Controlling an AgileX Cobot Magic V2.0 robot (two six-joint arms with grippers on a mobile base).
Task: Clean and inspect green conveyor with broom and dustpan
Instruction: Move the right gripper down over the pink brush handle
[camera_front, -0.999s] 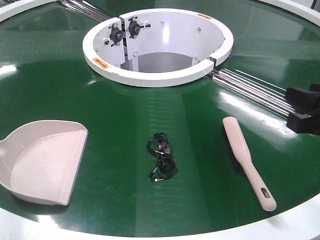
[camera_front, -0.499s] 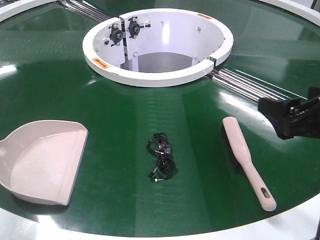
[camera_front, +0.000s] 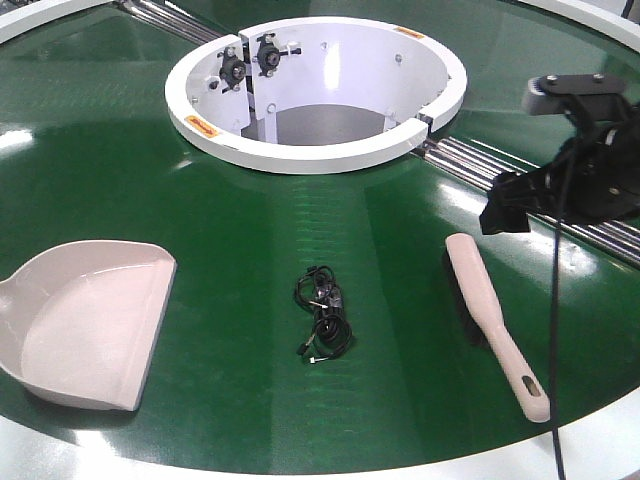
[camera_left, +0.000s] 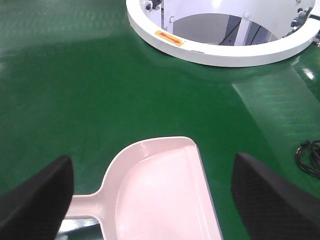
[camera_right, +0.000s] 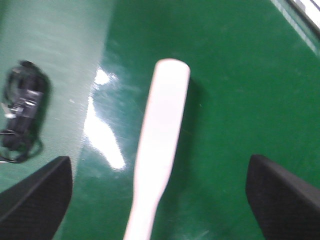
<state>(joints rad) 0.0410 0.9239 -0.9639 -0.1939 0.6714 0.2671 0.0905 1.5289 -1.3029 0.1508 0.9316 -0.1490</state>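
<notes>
At 4 o'clock on the green conveyor (camera_front: 100, 160), the broom (camera_front: 490, 315) lies ungrasped below the right gripper (camera_front: 510, 205), whose jaws are spread. At 8 o'clock the dustpan (camera_front: 85, 325) lies under the left gripper (camera_left: 155, 197), likewise spread and empty. A black cable tangle (camera_front: 322, 312) near 6 o'clock is not yet swept, so both pickups and the sweeping lie ahead.

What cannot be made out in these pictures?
Dustpan: in the front view, the left edge cuts off its handle.
Broom: the right wrist view is blurred, and the bottom edge cuts off its handle end.
Black cable bundle: too small in the front view and blurred in the right wrist view, so its plugs are unclear.
Left gripper: outside the front view; only its fingertips show in its wrist view.
</notes>
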